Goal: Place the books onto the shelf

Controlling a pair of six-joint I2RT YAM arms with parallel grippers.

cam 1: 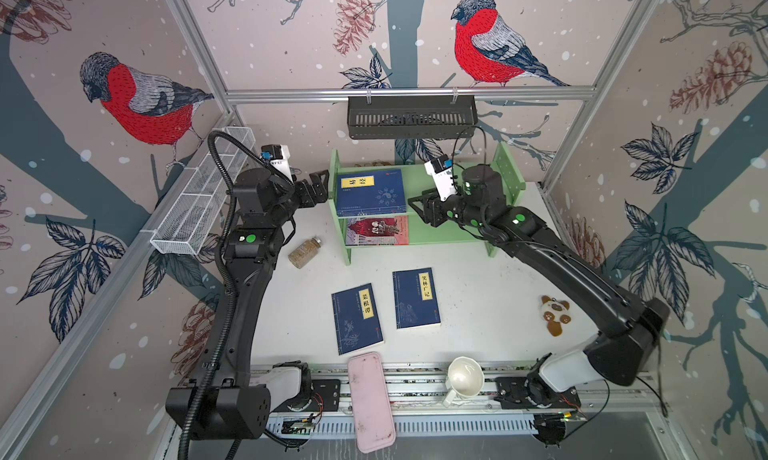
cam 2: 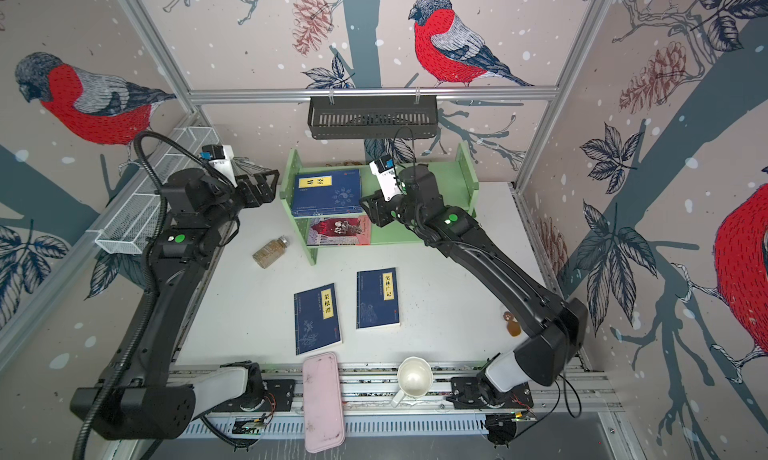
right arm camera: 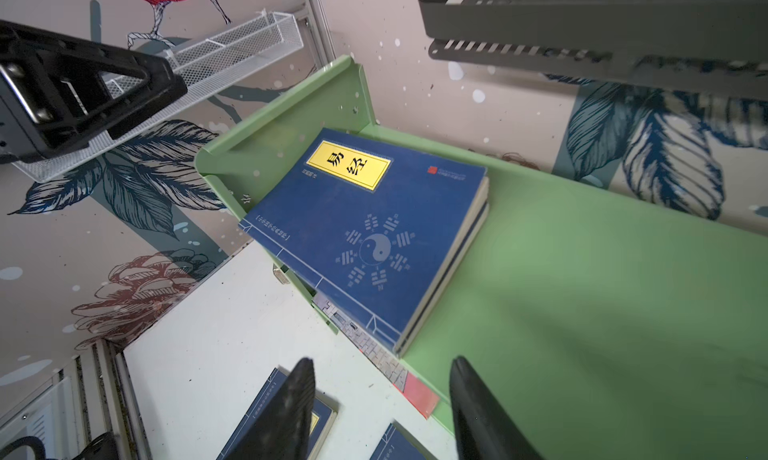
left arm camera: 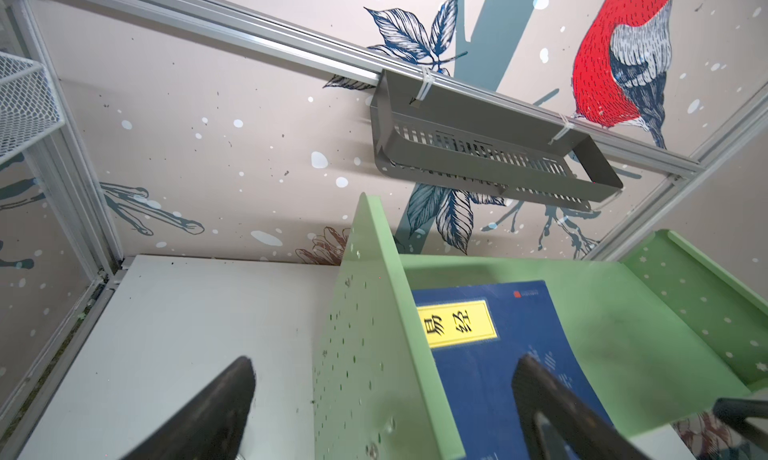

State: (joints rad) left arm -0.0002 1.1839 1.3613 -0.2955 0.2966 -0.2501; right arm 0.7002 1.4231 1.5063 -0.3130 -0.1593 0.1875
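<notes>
Five books: navy pair (right arm camera: 365,229) stacked atop the shelf (right arm camera: 582,271), red book (cam 1: 376,231) beneath, two loose books (cam 1: 357,318) on the tabletop (cam 1: 478,296). Upper centre, left hand (cam 1: 321,188) and right hand (cam 1: 419,210) flank the stack, both open, empty.

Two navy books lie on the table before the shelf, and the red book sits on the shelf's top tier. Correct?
No: the red book lies on the shelf's lower tier, as both top views show. The top tier holds a navy stack. Two navy books do lie on the table.
</notes>
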